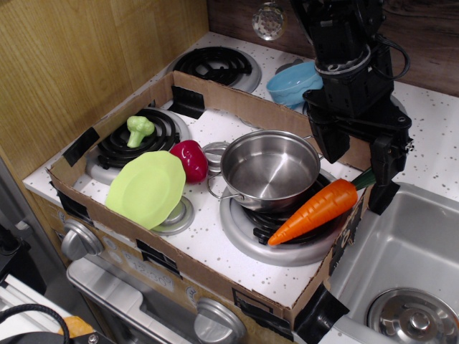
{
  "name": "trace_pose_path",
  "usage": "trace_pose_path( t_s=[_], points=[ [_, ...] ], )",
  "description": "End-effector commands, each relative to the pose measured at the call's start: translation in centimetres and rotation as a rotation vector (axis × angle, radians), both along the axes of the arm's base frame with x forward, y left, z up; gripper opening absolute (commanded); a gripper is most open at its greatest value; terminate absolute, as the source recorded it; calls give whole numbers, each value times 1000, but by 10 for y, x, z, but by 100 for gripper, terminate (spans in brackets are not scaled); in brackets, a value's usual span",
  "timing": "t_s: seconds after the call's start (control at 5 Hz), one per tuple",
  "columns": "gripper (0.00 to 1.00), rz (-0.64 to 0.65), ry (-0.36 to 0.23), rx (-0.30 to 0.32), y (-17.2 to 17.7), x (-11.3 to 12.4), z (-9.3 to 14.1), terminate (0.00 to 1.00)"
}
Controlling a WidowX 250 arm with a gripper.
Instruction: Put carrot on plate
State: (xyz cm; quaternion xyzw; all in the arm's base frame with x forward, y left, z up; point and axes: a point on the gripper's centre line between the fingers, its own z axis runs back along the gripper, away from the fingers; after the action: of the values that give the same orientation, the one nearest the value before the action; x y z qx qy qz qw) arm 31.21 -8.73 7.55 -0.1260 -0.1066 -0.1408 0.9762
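Near the right edge, open empty gripper [358, 154] hangs above carrot [315, 211] stem; plate [147, 188] sits front-left

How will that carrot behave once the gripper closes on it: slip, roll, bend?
The carrot looks like rigid moulded plastic, so probably stiff and light. Its tapered, glossy cone may squirt out of the gripper unless grasped across the thick, ridged part. It lies tilted against the box's right wall over the burner, so a nudge could roll it.
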Motion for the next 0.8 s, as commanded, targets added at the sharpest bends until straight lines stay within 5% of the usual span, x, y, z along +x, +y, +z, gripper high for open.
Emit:
trace_pose_path(
  t_s=[0.0, 0.4, 0.6],
  points=[
    [100, -36, -54, -42, -8, 9, 7, 0],
    [100, -42, -34, -105, -12, 7, -20, 0],
    [0, -34, -10, -144, -11, 7, -30, 0]
  ],
)
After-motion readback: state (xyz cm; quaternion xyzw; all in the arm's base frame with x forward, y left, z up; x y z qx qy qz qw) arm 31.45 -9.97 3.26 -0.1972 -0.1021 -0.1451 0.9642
